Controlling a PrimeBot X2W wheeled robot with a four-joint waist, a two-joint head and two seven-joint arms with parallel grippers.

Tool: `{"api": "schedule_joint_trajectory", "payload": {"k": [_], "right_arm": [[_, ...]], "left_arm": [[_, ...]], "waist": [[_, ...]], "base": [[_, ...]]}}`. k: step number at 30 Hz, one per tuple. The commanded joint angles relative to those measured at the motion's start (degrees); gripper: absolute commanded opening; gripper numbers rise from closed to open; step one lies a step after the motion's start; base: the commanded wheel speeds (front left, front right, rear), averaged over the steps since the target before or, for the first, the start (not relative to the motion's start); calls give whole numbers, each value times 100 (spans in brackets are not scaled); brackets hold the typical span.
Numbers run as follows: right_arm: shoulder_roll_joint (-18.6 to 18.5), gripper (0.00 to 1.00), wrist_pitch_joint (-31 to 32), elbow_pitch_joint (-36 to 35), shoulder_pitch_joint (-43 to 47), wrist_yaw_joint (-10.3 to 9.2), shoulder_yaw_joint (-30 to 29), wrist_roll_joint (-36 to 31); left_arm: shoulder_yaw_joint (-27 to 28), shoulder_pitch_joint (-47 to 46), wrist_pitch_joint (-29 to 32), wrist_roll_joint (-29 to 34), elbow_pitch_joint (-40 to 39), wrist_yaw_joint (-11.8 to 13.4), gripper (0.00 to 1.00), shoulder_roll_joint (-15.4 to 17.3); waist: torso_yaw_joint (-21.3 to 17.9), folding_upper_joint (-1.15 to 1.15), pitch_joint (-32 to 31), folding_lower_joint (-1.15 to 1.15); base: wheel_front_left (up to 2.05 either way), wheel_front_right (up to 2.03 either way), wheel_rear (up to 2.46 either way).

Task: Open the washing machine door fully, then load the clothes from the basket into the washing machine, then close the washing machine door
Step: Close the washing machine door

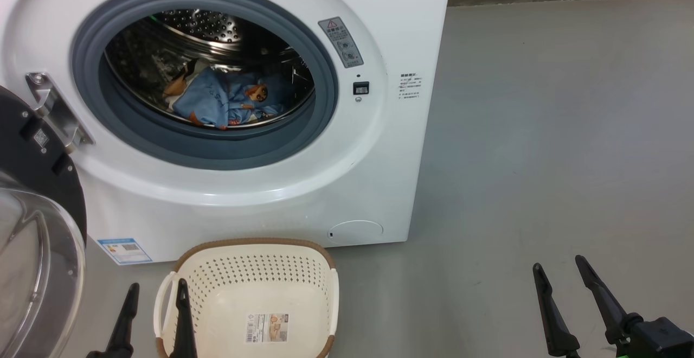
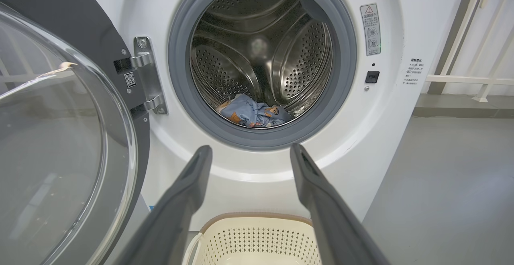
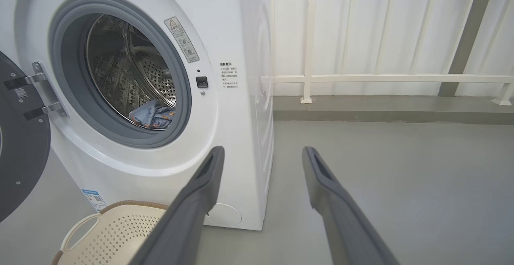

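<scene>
Clothes (image 1: pixel 222 100) heaped low in drum (image 1: pixel 217 27) of washer (image 1: pixel 379 184), door (image 1: pixel 38 228) swung wide at left, basket (image 1: pixel 255 293) empty before washer, left gripper (image 1: pixel 158 285) near basket, right gripper (image 1: pixel 558 263) over floor (image 1: pixel 542 130), both spread wide, holding nothing

Item one, left gripper (image 1: pixel 157 285): two long fingers (image 2: pixel 182 194), matt dark grey to black, smooth-surfaced, broad at the base and tapering to narrow blunt tips. In the left wrist view each inner face carries a shallow, elongated recess just below the tip.

Item two, right gripper (image 1: pixel 558 263): same build and colour. In the head view its fingers (image 3: pixel 341 208) read as slim black blades, each swelling to a rounded knuckle at its foot. They join a black, boxy, hard-edged housing (image 1: pixel 664 336). The right wrist view shows the same slot-like recess near the tips. Finish uniform, with a faint sheen along the edges.
</scene>
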Motion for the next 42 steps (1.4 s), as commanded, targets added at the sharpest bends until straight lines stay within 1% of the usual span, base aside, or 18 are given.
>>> {"api": "schedule_joint_trajectory", "payload": {"k": [1, 10, 15, 20, 25, 42], "right_arm": [[-69, 100, -4, -165, -80, 35, 145, -74], [-62, 100, -4, -168, -80, 35, 148, -72], [-62, 100, -4, -174, -84, 35, 150, -68], [-70, 100, -1, -170, -98, 35, 126, -65], [-83, 100, 1, -165, -108, 35, 120, -60], [-89, 100, 3, -164, -126, 35, 103, -63]], "left_arm": [[188, -152, -34, -10, -101, -23, 100, 110], [166, -176, -33, 7, -63, 14, 100, 117], [147, -187, -24, 9, -48, 35, 100, 122], [111, -217, -24, 14, -49, -2, 100, 129], [109, -238, -33, 51, -44, 18, 100, 128], [137, -244, -57, 101, -121, 33, 100, 107]], "waist": [[2, 0, 2, 0], [20, 0, 2, 0], [30, 0, 18, 0], [46, 0, 36, 0], [66, 0, 38, 0], [140, 0, 55, 0]], "base": [[0, 0, 0], [-56, 56, 0], [-147, 147, 0], [-169, 169, 0], [-102, 102, 0], [-10, 10, 0]]}}
